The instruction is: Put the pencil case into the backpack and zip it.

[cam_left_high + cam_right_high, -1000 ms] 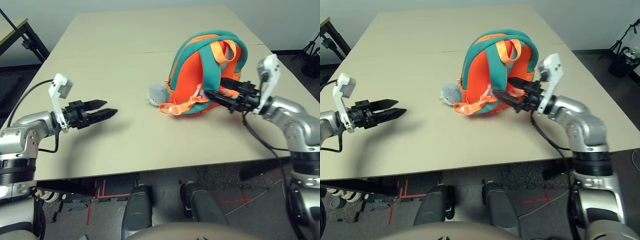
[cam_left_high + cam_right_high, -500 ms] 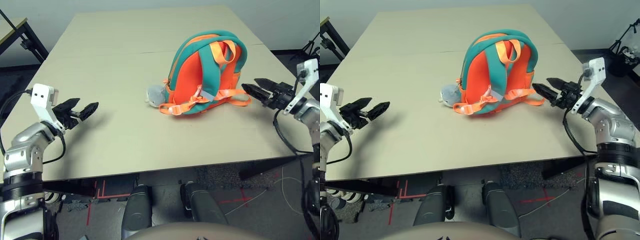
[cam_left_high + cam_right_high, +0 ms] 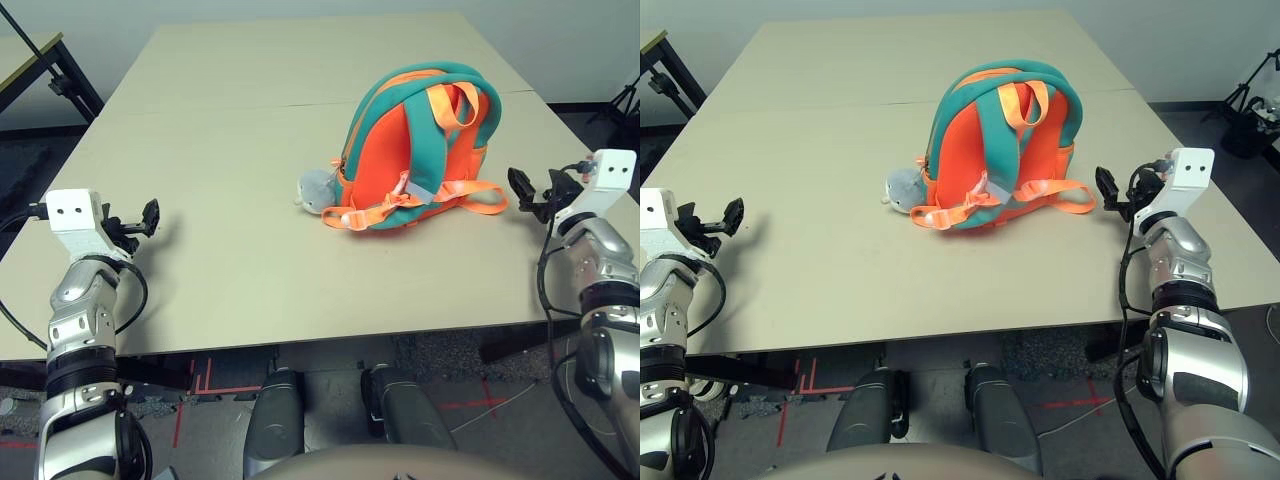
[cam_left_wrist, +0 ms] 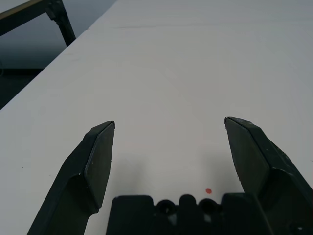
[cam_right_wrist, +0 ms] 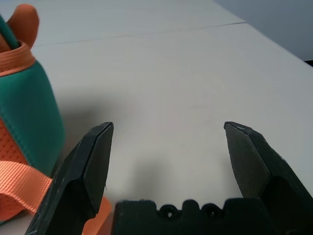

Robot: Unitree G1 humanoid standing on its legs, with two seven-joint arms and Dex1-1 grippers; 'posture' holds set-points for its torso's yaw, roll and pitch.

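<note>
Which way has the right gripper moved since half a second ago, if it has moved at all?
Yes: the right gripper has drawn back toward the robot's body, now a little lower beside the backpack.

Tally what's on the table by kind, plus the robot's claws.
Backpack: 1
Plush toy: 1
Claws, left and right, both open: 2
Total: 4

The backpack [image 3: 385, 165] stands on the tabletop [image 3: 230, 270], between the two pincers: well to the right of the left pincer [image 4: 169, 120] and near the right pincer [image 5: 168, 125], on its left. The plush toy [image 3: 317, 190] lies against the backpack, on the side towards the left pincer.
</note>
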